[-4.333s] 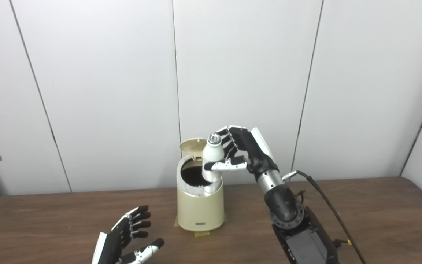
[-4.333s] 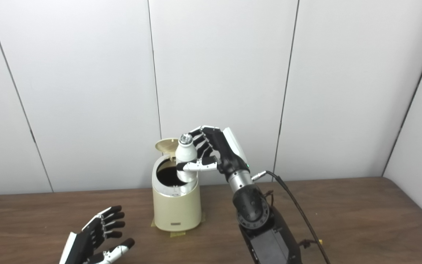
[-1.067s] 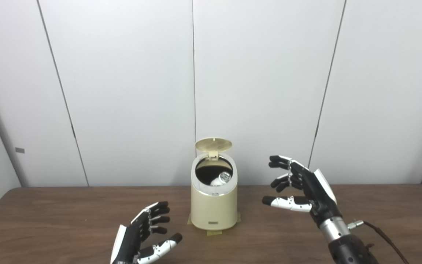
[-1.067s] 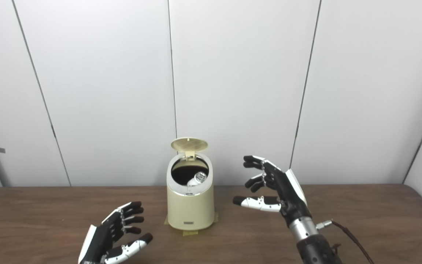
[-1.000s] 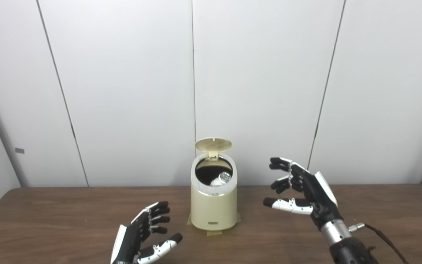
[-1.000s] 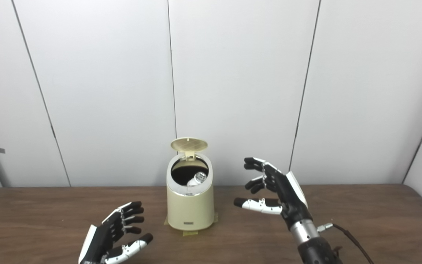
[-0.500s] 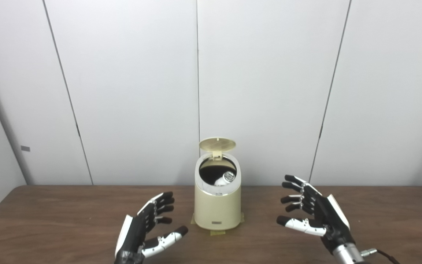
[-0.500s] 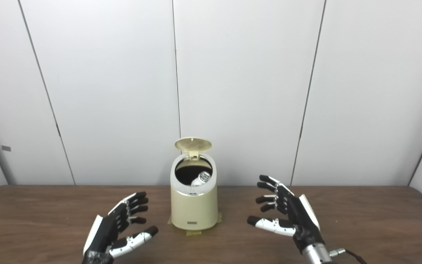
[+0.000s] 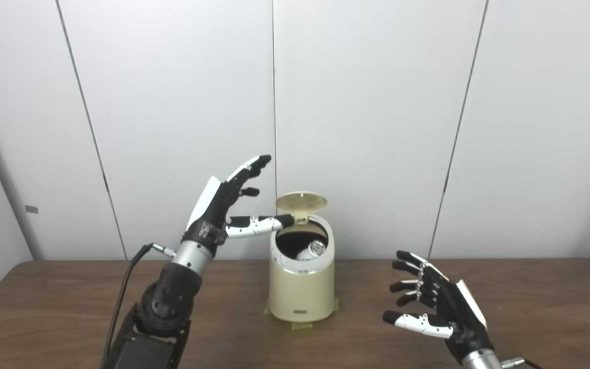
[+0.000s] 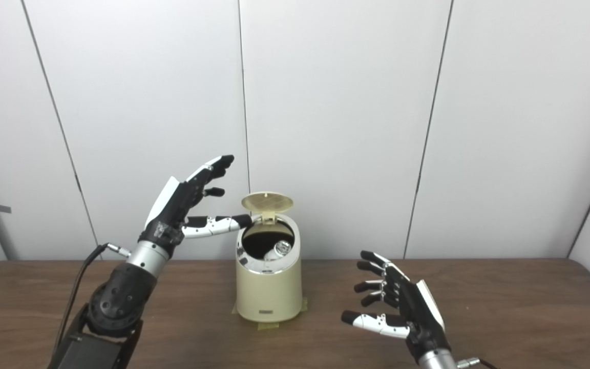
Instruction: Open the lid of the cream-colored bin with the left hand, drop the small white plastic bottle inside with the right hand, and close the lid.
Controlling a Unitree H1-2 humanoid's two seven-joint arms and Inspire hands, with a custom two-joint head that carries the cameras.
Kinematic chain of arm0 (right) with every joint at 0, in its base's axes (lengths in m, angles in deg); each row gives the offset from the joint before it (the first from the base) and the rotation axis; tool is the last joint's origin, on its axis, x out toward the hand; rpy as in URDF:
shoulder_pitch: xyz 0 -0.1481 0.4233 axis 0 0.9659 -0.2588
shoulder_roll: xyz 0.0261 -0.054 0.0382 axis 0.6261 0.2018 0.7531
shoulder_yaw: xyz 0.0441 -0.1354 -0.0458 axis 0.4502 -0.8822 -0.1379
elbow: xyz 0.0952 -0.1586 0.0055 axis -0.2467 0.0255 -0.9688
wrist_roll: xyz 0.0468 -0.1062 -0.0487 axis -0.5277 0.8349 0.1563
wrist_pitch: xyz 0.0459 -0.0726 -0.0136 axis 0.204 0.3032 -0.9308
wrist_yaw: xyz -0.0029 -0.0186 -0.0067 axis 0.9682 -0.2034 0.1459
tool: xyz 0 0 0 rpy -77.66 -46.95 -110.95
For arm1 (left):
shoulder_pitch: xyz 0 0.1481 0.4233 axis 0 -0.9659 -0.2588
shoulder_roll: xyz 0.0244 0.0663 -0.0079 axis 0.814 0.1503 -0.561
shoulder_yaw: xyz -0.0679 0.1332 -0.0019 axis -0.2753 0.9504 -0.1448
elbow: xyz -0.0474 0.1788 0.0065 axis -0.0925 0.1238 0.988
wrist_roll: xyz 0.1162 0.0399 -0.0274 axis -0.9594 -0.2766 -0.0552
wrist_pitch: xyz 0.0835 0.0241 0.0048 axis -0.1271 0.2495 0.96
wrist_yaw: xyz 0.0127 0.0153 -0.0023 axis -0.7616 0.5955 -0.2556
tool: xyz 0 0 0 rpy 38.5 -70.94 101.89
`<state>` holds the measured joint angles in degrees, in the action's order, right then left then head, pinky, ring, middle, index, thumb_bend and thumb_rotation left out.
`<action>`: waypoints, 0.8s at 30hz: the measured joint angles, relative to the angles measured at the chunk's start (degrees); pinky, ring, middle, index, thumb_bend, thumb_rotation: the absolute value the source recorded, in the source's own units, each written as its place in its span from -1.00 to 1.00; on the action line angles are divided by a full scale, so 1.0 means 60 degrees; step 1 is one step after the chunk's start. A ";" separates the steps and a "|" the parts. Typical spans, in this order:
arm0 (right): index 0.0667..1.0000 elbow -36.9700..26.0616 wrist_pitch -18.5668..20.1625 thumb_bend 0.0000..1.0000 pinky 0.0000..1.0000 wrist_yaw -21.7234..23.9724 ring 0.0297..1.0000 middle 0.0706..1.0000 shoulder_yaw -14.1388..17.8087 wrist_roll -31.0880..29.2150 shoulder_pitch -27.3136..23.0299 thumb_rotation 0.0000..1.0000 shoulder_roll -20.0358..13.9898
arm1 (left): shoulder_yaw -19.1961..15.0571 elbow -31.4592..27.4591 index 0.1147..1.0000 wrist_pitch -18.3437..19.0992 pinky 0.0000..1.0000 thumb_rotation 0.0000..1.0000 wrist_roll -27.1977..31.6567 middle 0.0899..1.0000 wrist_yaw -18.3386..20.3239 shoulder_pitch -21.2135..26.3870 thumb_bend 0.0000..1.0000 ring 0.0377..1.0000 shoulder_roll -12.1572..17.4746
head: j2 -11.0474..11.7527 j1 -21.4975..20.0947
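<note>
lid [image 9: 301, 201] looks light, stiff, hinged; push its top edge down. left hand [image 9: 222, 201] spread, empty beside it; right hand [image 9: 438, 305] spread, empty.

Only the cap end and upper body of the bottle [image 9: 312, 250] show inside the bin [image 9: 301, 297]; the rest is hidden below the rim. The right arm is cut off at the 6 o'clock picture edge just below the right hand [image 9: 441, 307]. Whether the left hand's [image 9: 223, 202] thumb tip touches the lid [image 9: 301, 201] cannot be determined. The bench [image 9: 530, 307] runs past both side edges.
</note>
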<state>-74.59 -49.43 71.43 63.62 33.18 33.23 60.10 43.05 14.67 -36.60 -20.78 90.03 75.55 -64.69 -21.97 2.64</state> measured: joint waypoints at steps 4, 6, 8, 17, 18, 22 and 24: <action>0.61 -0.0001 0.0000 0.42 0.00 0.0003 0.25 0.56 -0.0009 0.0010 0.0000 -0.56 0.0001 | 0.0276 0.0530 0.89 0.0050 0.74 -0.25 -0.0359 0.96 0.0190 0.0529 0.93 0.95 0.0020 | 0.0000 -0.0044; 0.61 -0.0025 0.0009 0.41 -0.01 0.0004 0.23 0.55 -0.0016 0.0022 0.0003 -0.55 0.0004 | 0.0505 0.0751 0.86 0.0057 0.70 -0.17 -0.0661 0.95 0.0302 0.0923 0.97 0.94 0.0085 | -0.0014 -0.0045; 0.62 -0.0105 0.0039 0.42 -0.05 0.0005 0.20 0.55 -0.0035 0.0034 -0.0001 -0.54 0.0019 | 0.0887 0.1011 0.82 0.0015 0.79 -0.06 -0.1048 0.89 0.0435 0.1317 0.99 0.96 0.0262 | 0.0000 -0.0059; 0.60 -0.0155 0.0092 0.39 -0.13 -0.0024 0.11 0.52 -0.0021 0.0099 0.0001 -0.51 0.0037 | 0.1809 0.1220 0.60 -0.0019 0.81 0.15 -0.2172 0.72 0.0963 0.1663 1.00 0.94 0.0680 | 0.0015 -0.0103; 0.61 -0.0149 0.0092 0.38 -0.13 -0.0024 0.11 0.52 -0.0023 0.0106 0.0001 -0.50 0.0039 | 0.1836 0.1215 0.59 -0.0015 0.87 0.15 -0.2252 0.73 0.0984 0.1650 1.00 0.97 0.0691 | 0.0029 -0.0118; 0.62 -0.0126 0.0082 0.31 -0.10 -0.0026 0.14 0.53 -0.0027 0.0238 0.0001 -0.42 0.0032 | 0.2015 0.1149 0.57 0.0022 0.92 0.12 -0.2598 0.69 0.1180 0.1636 1.00 1.00 0.0829 | 0.0015 -0.0161; 0.61 -0.0094 0.0071 0.30 -0.11 -0.0026 0.13 0.53 -0.0027 0.0270 0.0001 -0.42 0.0029 | 0.2075 0.1104 0.56 0.0041 0.95 0.13 -0.2701 0.67 0.1299 0.1631 1.00 1.00 0.0890 | 0.0000 -0.0162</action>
<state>-75.15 -49.00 71.27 63.46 34.80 33.24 60.28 55.50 21.29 -36.36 -36.99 97.83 85.33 -59.35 -21.97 1.67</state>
